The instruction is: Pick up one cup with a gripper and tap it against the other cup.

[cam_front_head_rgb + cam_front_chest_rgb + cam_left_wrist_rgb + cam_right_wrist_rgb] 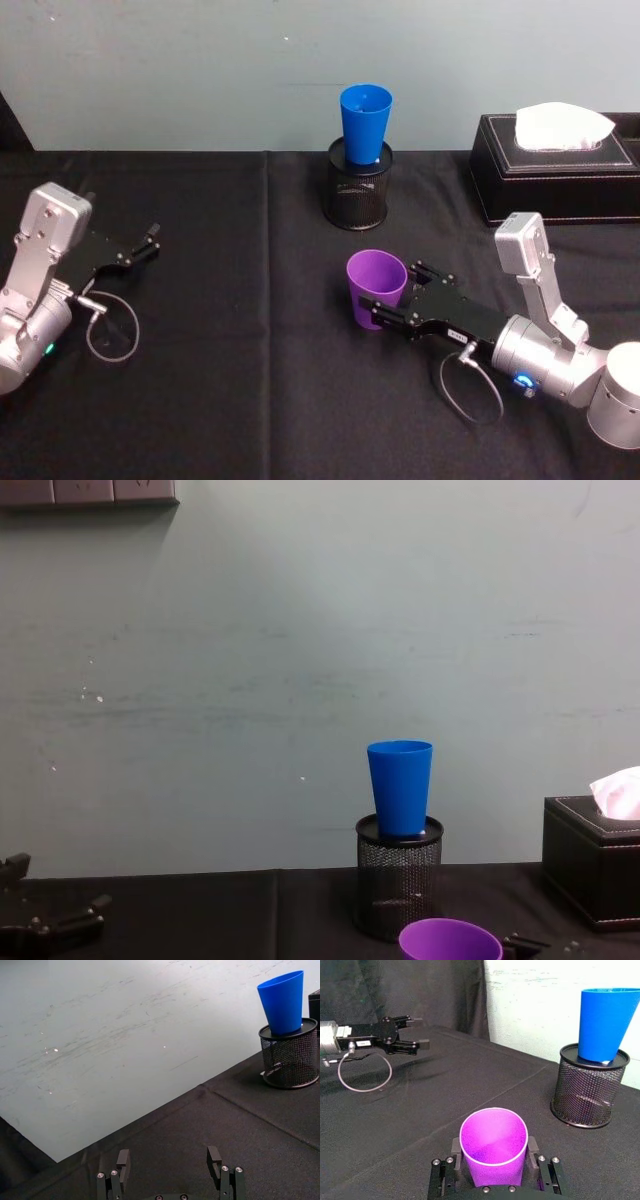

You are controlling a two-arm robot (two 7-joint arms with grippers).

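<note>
The purple cup [377, 285] is upright near the middle of the black table. My right gripper [392, 296] is shut on it, one finger pressed against each side of its lower wall [493, 1152]. I cannot tell whether the cup's base touches the cloth. The blue cup [366, 122] stands upright on top of an upturned black wire-mesh pen holder [359, 195] farther back, well apart from the purple cup. The blue cup's rim [400, 748] is higher than the purple cup's rim [450, 930]. My left gripper [150, 242] rests open at the table's left side, holding nothing.
A black tissue box [555, 170] with a white tissue sticking out stands at the back right, beside the pen holder. A pale wall [250, 680] rises right behind the table's rear edge. Black cloth lies bare between the two arms.
</note>
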